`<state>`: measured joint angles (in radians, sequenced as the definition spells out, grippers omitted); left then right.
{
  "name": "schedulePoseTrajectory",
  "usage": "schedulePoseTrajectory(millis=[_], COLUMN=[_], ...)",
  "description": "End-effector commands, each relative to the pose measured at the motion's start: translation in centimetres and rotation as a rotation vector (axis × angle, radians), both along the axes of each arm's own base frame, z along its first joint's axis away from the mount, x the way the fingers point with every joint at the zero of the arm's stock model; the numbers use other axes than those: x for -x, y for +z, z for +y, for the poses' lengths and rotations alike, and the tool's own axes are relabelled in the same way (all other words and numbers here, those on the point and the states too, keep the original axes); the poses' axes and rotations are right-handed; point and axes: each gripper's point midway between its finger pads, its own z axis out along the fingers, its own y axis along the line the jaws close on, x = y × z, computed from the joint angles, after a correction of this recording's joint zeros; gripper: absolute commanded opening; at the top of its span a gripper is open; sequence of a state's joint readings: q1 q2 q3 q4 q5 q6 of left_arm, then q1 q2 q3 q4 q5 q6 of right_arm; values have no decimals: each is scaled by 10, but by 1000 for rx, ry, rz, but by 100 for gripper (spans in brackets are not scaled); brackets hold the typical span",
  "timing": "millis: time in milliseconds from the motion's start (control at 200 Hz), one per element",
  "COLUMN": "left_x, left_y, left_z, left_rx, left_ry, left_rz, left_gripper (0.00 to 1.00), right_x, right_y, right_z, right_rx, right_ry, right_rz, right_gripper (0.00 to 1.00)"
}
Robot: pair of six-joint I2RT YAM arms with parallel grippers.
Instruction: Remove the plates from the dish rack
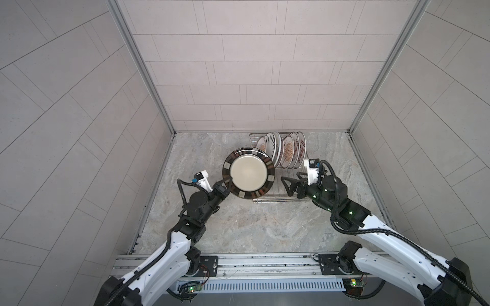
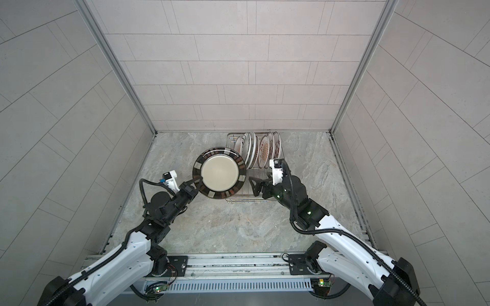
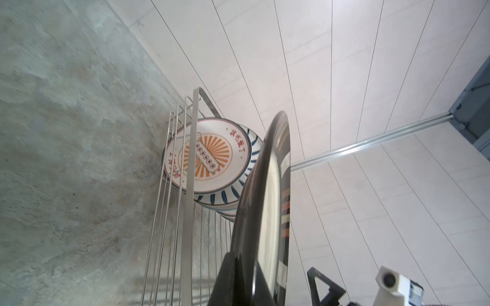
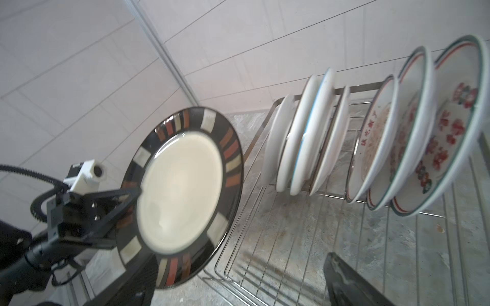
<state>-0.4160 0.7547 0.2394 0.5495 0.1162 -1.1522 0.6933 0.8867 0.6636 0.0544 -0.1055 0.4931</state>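
My left gripper (image 1: 226, 182) is shut on the near-left rim of a brown-rimmed beige plate (image 1: 248, 172), which hangs tilted in the air over the dish rack's (image 1: 278, 199) left front corner. The same plate (image 4: 185, 196) faces the right wrist camera, with the left gripper (image 4: 128, 196) pinching its edge. Several more plates (image 1: 282, 151) stand upright between the prongs at the rack's far end, an orange-sunburst plate (image 3: 209, 156) foremost. My right gripper (image 1: 292, 185) is open and empty, low over the rack's bare front half, a little right of the held plate.
The rack stands on a grey marbled table (image 1: 252, 227), close to the tiled back wall (image 1: 252, 106). Tiled side walls with metal corner rails (image 1: 148, 79) box the table in. Both arm bases sit on the front rail (image 1: 252, 262).
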Motion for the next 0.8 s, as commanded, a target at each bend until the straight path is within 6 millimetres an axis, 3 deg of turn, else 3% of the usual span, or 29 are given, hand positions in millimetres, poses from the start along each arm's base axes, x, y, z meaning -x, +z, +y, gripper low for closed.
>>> schedulePoseTrajectory(millis=[0, 320, 480, 545, 791], left_x=[-1, -14, -23, -25, -40], left_y=[58, 34, 21, 25, -6], left_z=[21, 81, 95, 98, 116], left_rx=[154, 171, 185, 203, 145], left_ry=[73, 322, 369, 368, 472], left_rz=[-166, -102, -70, -99, -17], left_gripper=[0, 0, 0, 0, 0], right_x=[7, 9, 15, 15, 10], right_y=[16, 11, 6, 5, 10], right_z=[15, 71, 99, 107, 144], right_rx=[124, 198, 233, 240, 221], right_ry=[49, 166, 227, 237, 292], right_rz=[-103, -109, -113, -114, -97], right_gripper=[100, 98, 97, 97, 96])
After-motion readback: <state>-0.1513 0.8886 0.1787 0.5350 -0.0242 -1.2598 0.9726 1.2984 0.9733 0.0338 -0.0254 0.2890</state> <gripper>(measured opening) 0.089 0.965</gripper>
